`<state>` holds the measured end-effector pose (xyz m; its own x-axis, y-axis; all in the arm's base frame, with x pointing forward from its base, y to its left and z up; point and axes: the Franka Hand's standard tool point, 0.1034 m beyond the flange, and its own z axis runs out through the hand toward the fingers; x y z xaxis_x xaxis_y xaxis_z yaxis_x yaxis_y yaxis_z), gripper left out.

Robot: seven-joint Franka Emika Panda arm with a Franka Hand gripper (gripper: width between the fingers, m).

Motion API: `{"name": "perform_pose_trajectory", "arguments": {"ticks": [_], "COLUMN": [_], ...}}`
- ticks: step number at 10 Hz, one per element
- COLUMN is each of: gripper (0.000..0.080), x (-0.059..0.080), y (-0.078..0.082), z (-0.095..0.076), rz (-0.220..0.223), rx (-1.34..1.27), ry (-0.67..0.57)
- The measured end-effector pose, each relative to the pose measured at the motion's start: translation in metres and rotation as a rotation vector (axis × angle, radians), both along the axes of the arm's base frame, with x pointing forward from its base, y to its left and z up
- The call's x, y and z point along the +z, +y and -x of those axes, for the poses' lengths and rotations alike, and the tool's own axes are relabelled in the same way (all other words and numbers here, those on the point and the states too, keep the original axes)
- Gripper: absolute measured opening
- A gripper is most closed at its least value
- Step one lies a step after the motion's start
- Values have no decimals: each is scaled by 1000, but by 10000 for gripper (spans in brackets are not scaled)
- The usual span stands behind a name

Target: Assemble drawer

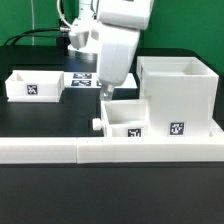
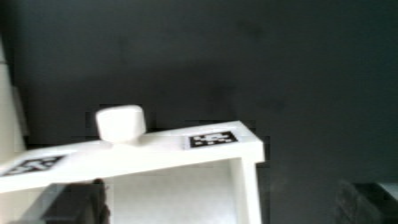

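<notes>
A small white open-top tray [image 1: 126,120] with a round front knob [image 1: 97,126] sits right against the large boxy housing [image 1: 178,95], on the side towards the exterior view's left. In the wrist view the knob [image 2: 119,122] stands on the tray's tagged front wall [image 2: 210,139]. My gripper [image 1: 105,93] hangs just above this tray. In the wrist view the gripper [image 2: 228,205] is open, one dark finger [image 2: 80,205] over the tray's inside and the other [image 2: 374,200] outside its side wall. A second tray [image 1: 35,86] lies at the far left of the exterior view.
A long low white L-shaped bar [image 1: 100,151] runs across the middle of the table, just before the tray and housing. The marker board [image 1: 84,78] lies flat behind the gripper. The table top is black.
</notes>
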<state>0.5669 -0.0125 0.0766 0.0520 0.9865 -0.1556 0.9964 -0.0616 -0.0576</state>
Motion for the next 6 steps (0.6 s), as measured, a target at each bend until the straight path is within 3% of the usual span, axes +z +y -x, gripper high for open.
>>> {"name": "perform_pose_trajectory", "arguments": {"ticks": [1, 3, 6], "gripper": [648, 649, 649], "x": [7, 3, 1], "y": [-12, -41, -42], "z": [0, 5, 5], "rz": [2, -11, -13], "rx": [34, 129, 127], "ry": [7, 34, 36]}}
